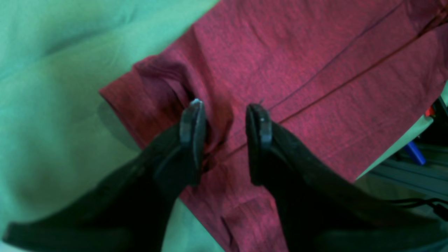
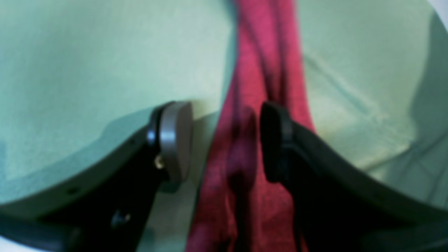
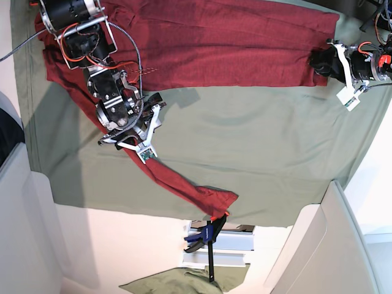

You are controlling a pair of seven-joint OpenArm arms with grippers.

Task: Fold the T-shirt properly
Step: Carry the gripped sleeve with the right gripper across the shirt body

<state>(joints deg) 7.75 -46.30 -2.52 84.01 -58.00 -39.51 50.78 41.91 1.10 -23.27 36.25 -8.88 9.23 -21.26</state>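
Note:
The maroon T-shirt [image 3: 214,43] lies spread across the far part of the olive-green cloth [image 3: 257,141]. One long sleeve [image 3: 177,180] runs diagonally down toward the front edge. My right gripper [image 3: 149,136] hangs over that sleeve. In the right wrist view the sleeve [image 2: 252,105] passes between the parted fingers of that gripper [image 2: 225,140], close to the black pad, with green cloth showing beside the grey pad. My left gripper [image 3: 318,61] is at the shirt's right-hand end. In the left wrist view this gripper [image 1: 225,122] is open over the shirt [image 1: 315,70], with a bunched fold [image 1: 164,80] against one finger.
A blue and black clamp [image 3: 208,236] grips the cloth's front edge, near the sleeve's cuff [image 3: 223,199]. Another heap of green fabric [image 3: 184,283] lies below the table. Pale panels [image 3: 30,233] flank the table on both sides.

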